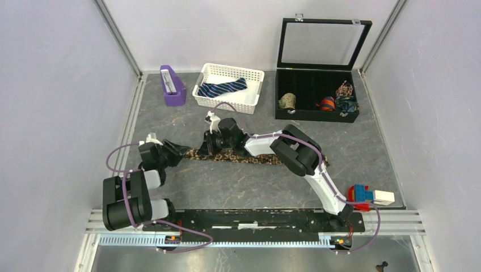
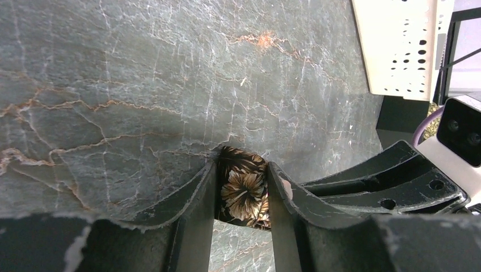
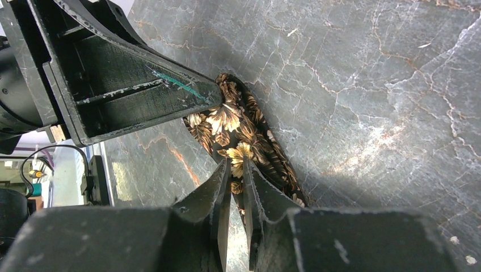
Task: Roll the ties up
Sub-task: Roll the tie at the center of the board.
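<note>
Snugly between left fingers (image 2: 195, 198), brown tie (image 2: 243, 190)

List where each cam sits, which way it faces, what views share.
Top external: fixed above and behind the bases, looking down on the grey marbled table; both arms show.
Left wrist: on the left arm, facing down the left gripper, closed on the brown-and-tan patterned fabric necktie.
Right wrist: on the right arm, facing down the right gripper pinching that necktie; left gripper also shows.
Shared: all three show the necktie's end.
</note>
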